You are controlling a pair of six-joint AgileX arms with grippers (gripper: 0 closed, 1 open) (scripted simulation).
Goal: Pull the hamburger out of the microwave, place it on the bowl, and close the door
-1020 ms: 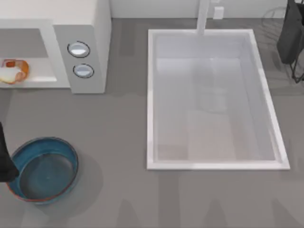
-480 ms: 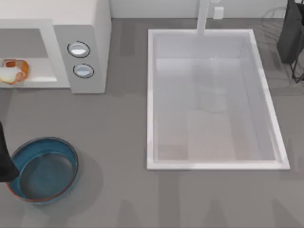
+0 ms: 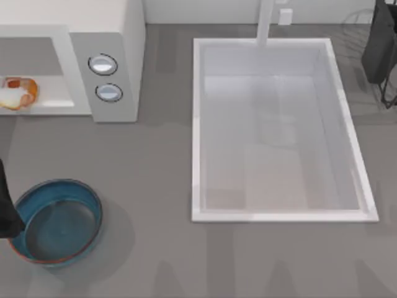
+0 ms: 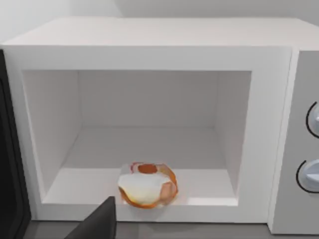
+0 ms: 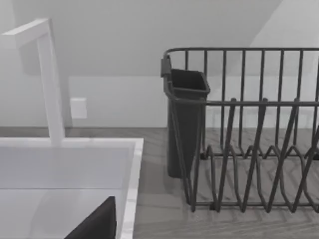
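The microwave (image 3: 105, 37) stands at the table's back left with its cavity showing. The hamburger (image 3: 15, 92) lies near the cavity's front edge, an orange-brown bun with a white layer (image 4: 147, 185). The door (image 4: 10, 159) is swung open and appears as a dark panel beside the cavity. The blue-teal bowl (image 3: 59, 226) sits empty at the front left. My left arm (image 3: 5, 214) is at the bowl's left rim, and a dark part of my left gripper (image 4: 97, 224) faces the cavity from some way off. My right arm (image 3: 379, 43) is out of the top view, facing the dish rack at the back right from some way off.
A large white sink (image 3: 279, 130) with a tall faucet (image 3: 265, 22) takes up the middle and right. A dark wire dish rack (image 5: 249, 134) with a cutlery cup (image 5: 185, 119) stands at the back right. Two round knobs (image 3: 103, 64) sit on the microwave's side panel.
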